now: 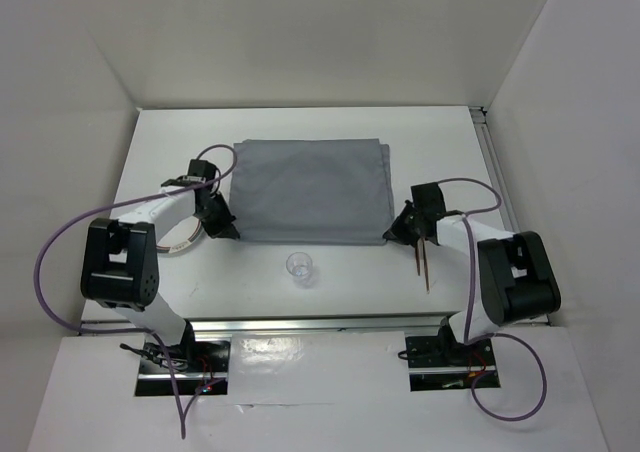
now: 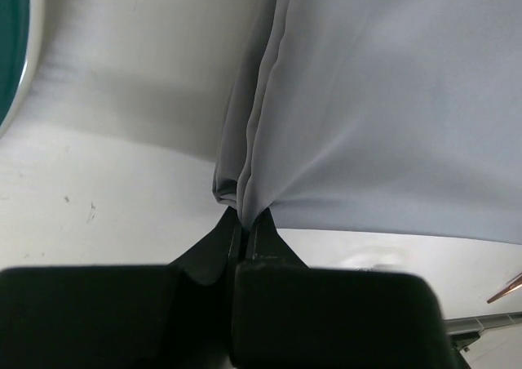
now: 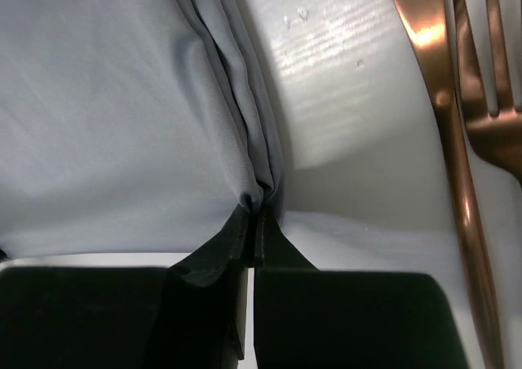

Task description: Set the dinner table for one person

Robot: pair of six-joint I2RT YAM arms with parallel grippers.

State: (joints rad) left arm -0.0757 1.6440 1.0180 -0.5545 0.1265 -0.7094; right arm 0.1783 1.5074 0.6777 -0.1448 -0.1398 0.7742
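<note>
From up top, the white surface (image 1: 170, 142) fills pretty much the whole view, silver rail (image 1: 320, 324) along the near edge, and the grey cloth mat (image 1: 305, 187) lies flat in the middle-back of it. The left claw (image 1: 228, 234) sits at the mat's near left corner and the right claw (image 1: 393, 234) at the near right one, so I'd guess the step is dragging or straightening the mat. A small clear glass (image 1: 300, 268) stands just in front of the near hem, and the copper cutlery (image 1: 424, 264) lies right beside the right claw. Left wrist cam: that claw is pinched tight on the folded corner, with the layers bunched between the fingers, and a teal plate (image 2: 12, 51) peeks in at the frame's edge. Right wrist cam: same deal, clamped on its corner with no gap showing, and a fork (image 3: 489, 116) and what I think is a knife (image 3: 453, 165) lie close alongside. To do this well, I'd move both arms at the same pace so the hem stays straight and lightly taut. Keep the lift low, and pull towards the rail only as far as the glass allows. The right arm has to watch it doesn't sweep the cutlery, and the folded layers could slip if the pull gets jerky.
</note>
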